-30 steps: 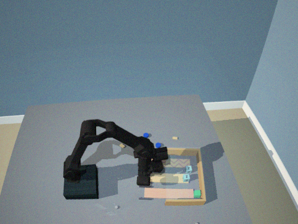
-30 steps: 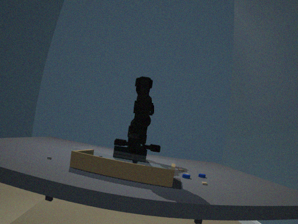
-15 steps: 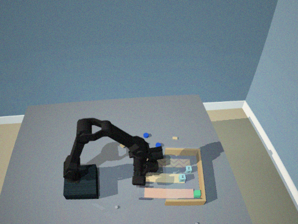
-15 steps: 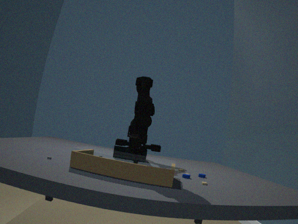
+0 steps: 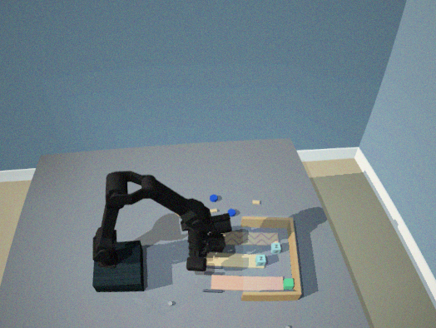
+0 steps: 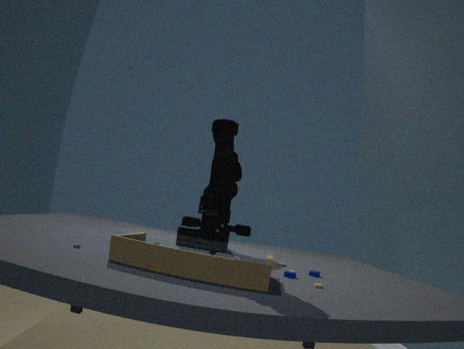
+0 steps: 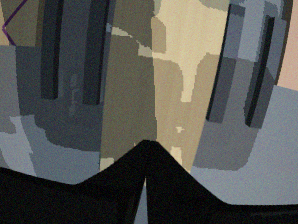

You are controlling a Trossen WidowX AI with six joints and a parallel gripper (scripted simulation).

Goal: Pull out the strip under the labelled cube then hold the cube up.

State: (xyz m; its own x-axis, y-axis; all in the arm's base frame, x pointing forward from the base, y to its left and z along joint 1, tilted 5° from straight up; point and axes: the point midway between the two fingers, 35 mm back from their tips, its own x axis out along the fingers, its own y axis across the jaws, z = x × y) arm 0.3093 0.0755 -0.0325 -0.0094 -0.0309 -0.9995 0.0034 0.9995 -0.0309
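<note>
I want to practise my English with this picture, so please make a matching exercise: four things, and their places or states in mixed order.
1. green cube
2. yellow strip
3. blue discs
4. fingers

A. outside the wooden frame
B. shut
C. at one end of the pink strip
D. between two other strips

Pairs: 1-C, 2-D, 3-A, 4-B
</note>
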